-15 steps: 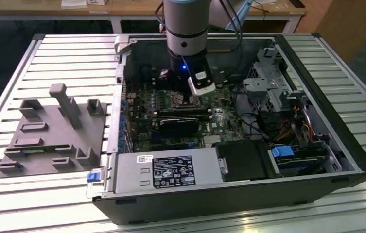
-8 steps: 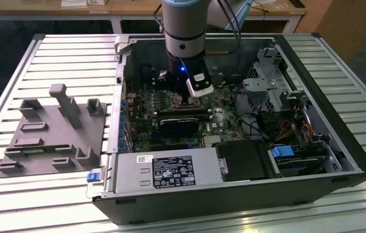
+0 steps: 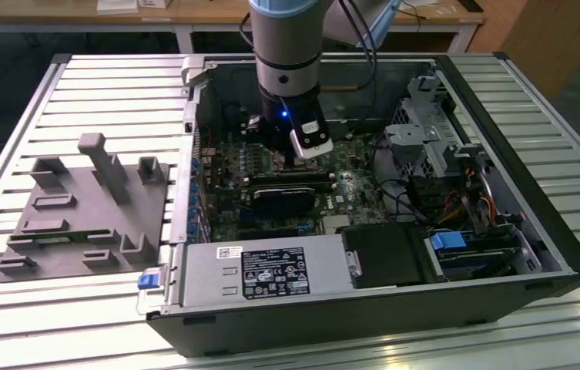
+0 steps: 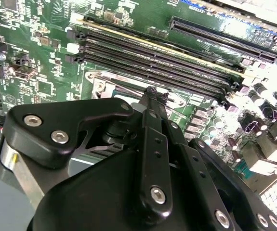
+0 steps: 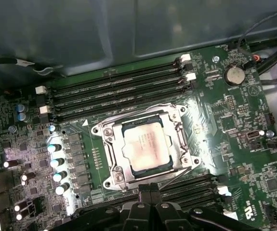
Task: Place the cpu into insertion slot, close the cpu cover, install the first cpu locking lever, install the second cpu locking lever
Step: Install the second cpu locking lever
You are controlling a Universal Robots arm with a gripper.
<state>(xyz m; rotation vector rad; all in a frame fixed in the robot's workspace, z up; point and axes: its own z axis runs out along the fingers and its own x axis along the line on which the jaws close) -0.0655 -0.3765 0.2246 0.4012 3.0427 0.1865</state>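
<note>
Pressed together and holding nothing, the fingers of the gripper [image 5: 150, 188] hover just beside the edge of the insertion slot [image 5: 145, 147] on the green motherboard [image 5: 234, 120]. Seen in the first wrist view, the cpu [image 5: 145, 144] already lies seated in the slot, and the cpu cover [image 5: 110, 139] looks folded down around it, framing its pale top. Whether either of the 2 locking levers is latched I cannot tell
</note>
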